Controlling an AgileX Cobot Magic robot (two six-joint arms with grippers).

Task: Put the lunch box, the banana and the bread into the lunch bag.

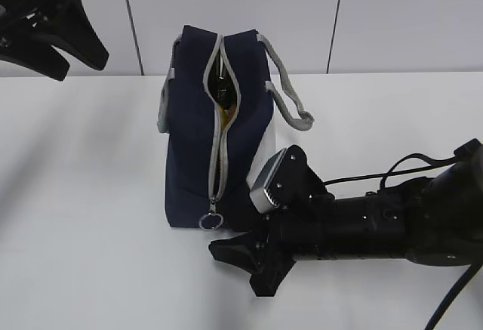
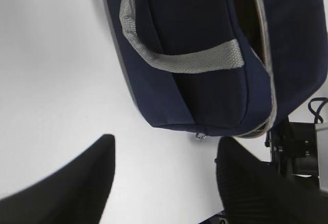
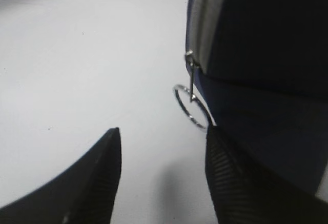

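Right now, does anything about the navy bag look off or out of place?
Only a little: the navy-blue fabric lunch bag stands upright, its grey zipper gaping at the top over something yellowish-brown. Nothing spilled or damaged on the white table.

Illumination is bright, even and diffuse, apparently from overhead; the white table reads near overexposed in all three views. Shadows are soft: a faint grey one lies beneath the right gripper in the right wrist view. The fingers in the left wrist view are out of focus, edges smeared. The lunch bag renders dark navy with some fabric detail. The ring pull shows slight blur.
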